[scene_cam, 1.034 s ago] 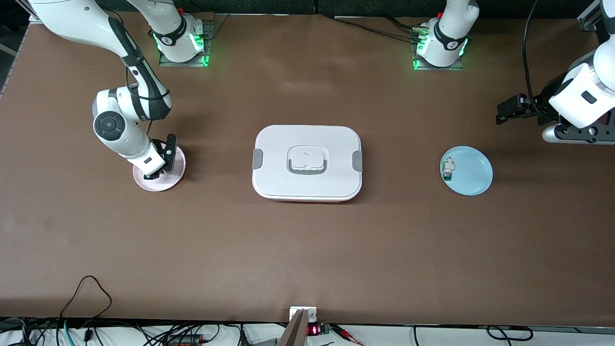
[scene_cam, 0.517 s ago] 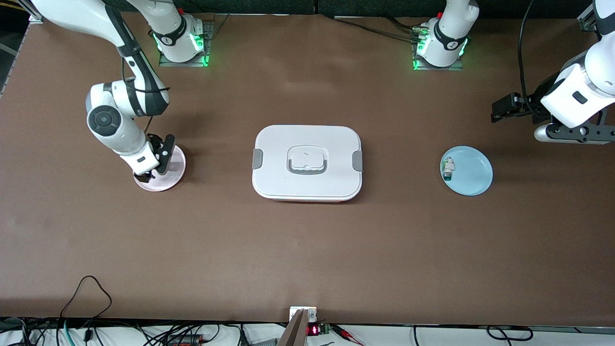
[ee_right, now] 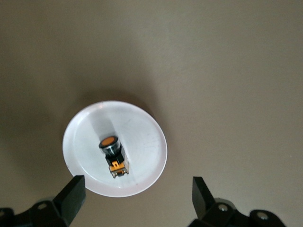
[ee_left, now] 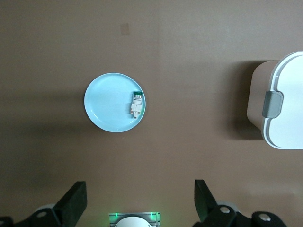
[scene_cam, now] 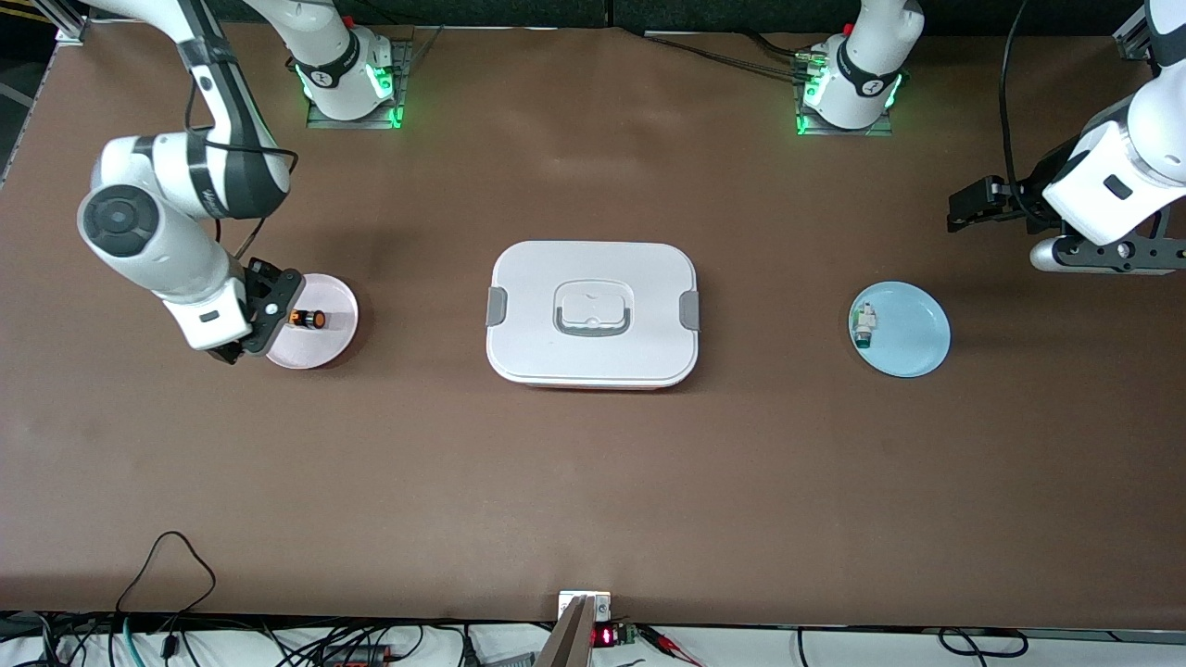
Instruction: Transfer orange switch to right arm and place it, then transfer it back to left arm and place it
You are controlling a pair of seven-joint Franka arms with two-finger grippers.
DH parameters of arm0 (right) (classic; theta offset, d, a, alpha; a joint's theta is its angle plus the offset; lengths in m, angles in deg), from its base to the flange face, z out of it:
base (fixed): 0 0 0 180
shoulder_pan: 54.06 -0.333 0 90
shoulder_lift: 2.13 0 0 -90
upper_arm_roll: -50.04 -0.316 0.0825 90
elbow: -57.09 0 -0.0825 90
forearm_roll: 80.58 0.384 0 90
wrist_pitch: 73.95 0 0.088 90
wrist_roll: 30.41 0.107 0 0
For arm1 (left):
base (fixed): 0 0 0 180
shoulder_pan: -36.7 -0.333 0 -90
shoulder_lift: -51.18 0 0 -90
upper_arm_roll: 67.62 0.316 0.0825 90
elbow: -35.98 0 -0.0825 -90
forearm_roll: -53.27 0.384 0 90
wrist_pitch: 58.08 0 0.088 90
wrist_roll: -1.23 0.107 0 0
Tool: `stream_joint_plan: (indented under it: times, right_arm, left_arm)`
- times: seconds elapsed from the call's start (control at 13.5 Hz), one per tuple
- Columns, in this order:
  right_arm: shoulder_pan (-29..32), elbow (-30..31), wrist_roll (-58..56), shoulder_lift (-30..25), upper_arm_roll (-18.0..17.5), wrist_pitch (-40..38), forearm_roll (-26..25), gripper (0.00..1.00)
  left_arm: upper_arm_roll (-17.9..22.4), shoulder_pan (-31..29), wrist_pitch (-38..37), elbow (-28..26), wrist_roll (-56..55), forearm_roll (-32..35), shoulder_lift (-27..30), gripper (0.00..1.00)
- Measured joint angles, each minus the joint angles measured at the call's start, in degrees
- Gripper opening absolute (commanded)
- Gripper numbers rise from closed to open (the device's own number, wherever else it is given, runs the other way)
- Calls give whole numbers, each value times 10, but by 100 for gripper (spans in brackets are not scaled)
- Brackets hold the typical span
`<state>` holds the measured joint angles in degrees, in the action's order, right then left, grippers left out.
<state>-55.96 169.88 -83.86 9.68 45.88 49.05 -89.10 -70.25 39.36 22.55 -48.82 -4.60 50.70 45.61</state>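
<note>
brown table point(scene_cam: 593, 482) carries everything. biggest item on it is the box point(scene_cam: 592, 314), white, lid on, grey side clips, grey-outlined handle recess, sitting mid-table between the two plates; one clipped end of it shows in the left wrist view point(ee_left: 279, 101). right arm point(scene_cam: 157, 213) comes from its base at the top of the front view and hangs over the right arm's end of the table. left arm point(scene_cam: 1112, 176) waits up over the left arm's end of the table. pale blue plate point(scene_cam: 913, 347) sits toward the left arm's end, well apart from the box, with a small white part with a green end point(scene_cam: 864, 327) lying on it near the rim that faces the box; same pair in the left wrist view point(ee_left: 109, 104) point(ee_left: 136, 104). pink plate point(scene_cam: 320, 347) sits toward the right arm's end. right gripper point(scene_cam: 255, 320) is over the edge of the pink plate, fingers spread wide, holding nothing; its fingertips point(ee_right: 73, 191) straddle the plate rim in the right wrist view. left gripper point(ee_left: 139, 203) jaws wide apart too, empty, nothing between them. orange switch point(scene_cam: 307, 319) lies on its side on the pink plate, clear of the right gripper, black body with orange cap point(ee_right: 113, 153).
</note>
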Motion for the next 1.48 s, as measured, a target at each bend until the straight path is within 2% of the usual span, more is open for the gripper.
stream_joint_plan:
  times: [0.44,0.66,0.81,1.03,1.18,1.33,1.48]
  right_arm:
    - [-26,-62,360,-26,-2,-111,43,100]
    - [-27,-110,497,-26,2,-182,120,100]
    - [-26,-149,565,-26,6,-232,134,100]
    - [-26,-214,588,-26,24,-292,133,100]
    - [-24,-232,588,-26,47,-301,113,100]
    - [-22,-235,578,-26,58,-301,24,100]
    - [-22,-238,571,-26,58,-301,-15,100]
  left_arm:
    - [0,-2,0,0,0,0,0,100]
    - [-1,-3,0,0,0,0,0,100]
    - [-1,-4,0,0,0,0,0,100]
    - [-1,-4,0,0,0,0,0,100]
    - [-1,-4,0,0,0,0,0,100]
    - [-1,-5,-1,0,0,0,0,100]
    - [-1,-5,-1,0,0,0,0,100]
